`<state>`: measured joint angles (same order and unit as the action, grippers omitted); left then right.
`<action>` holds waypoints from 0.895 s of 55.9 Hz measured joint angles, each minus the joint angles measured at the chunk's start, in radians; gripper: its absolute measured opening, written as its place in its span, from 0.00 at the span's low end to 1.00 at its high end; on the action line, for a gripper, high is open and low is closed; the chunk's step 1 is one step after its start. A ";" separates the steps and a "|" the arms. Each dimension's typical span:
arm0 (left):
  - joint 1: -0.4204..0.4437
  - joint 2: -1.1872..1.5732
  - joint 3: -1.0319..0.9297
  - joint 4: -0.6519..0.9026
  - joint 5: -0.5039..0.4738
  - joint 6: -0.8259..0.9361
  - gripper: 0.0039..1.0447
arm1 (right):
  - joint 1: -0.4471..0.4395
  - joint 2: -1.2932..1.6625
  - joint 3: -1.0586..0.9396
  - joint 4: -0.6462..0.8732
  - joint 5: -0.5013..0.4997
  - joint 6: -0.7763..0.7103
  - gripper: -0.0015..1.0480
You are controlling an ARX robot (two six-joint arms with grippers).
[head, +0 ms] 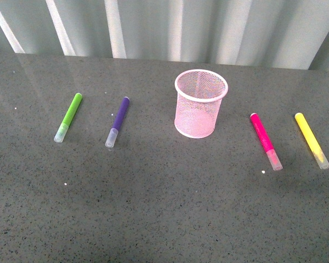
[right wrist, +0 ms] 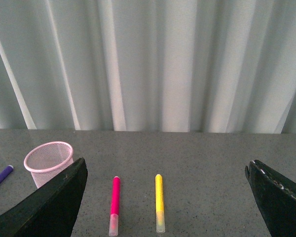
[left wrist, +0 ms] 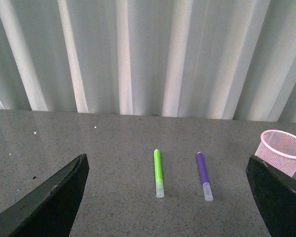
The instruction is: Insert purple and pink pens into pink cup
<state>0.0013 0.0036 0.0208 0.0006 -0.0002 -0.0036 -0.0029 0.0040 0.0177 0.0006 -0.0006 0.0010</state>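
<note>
Pink pen [right wrist: 114,205] — right wrist view, green marker [left wrist: 159,173] — left wrist

A pink mesh cup [head: 200,104], purple pen [head: 119,118], hot-pink pen [head: 262,136], lime-green pen [head: 70,114], yellow pen [head: 308,136], on speckled grey table [head: 153,208].

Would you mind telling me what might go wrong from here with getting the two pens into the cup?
1. The green pen lies beside the purple pen, and the yellow pen beside the pink pen; an off grasp could take the wrong one.
2. The pens lie flat on the table; a nudge may roll them away.
3. The mesh cup stands free; a pen pushed against its rim could tip it.
</note>
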 joint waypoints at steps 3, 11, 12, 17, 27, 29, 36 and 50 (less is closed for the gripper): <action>0.000 0.000 0.000 0.000 0.000 0.000 0.94 | 0.000 0.000 0.000 0.000 0.000 0.000 0.93; 0.000 0.000 0.000 0.000 0.000 0.000 0.94 | 0.000 0.000 0.000 0.000 0.000 0.000 0.93; 0.000 0.000 0.000 0.000 0.000 0.000 0.94 | 0.000 0.000 0.000 0.000 0.000 0.000 0.93; 0.000 0.000 0.000 0.000 0.000 0.000 0.94 | 0.000 0.000 0.000 0.000 0.000 0.000 0.93; 0.000 0.000 0.000 0.000 0.000 0.000 0.94 | 0.000 0.000 0.000 0.000 0.000 0.000 0.93; 0.000 0.000 0.000 0.000 0.000 0.000 0.94 | 0.000 0.000 0.000 0.000 0.000 0.000 0.93; 0.000 0.000 0.000 0.000 0.000 0.000 0.94 | 0.000 0.000 0.000 0.000 0.000 0.000 0.93; 0.000 0.000 0.000 0.000 0.000 0.000 0.94 | 0.000 0.000 0.000 0.000 0.000 0.000 0.93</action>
<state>0.0013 0.0040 0.0212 0.0006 0.0002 -0.0036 -0.0029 0.0040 0.0177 0.0006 -0.0006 0.0010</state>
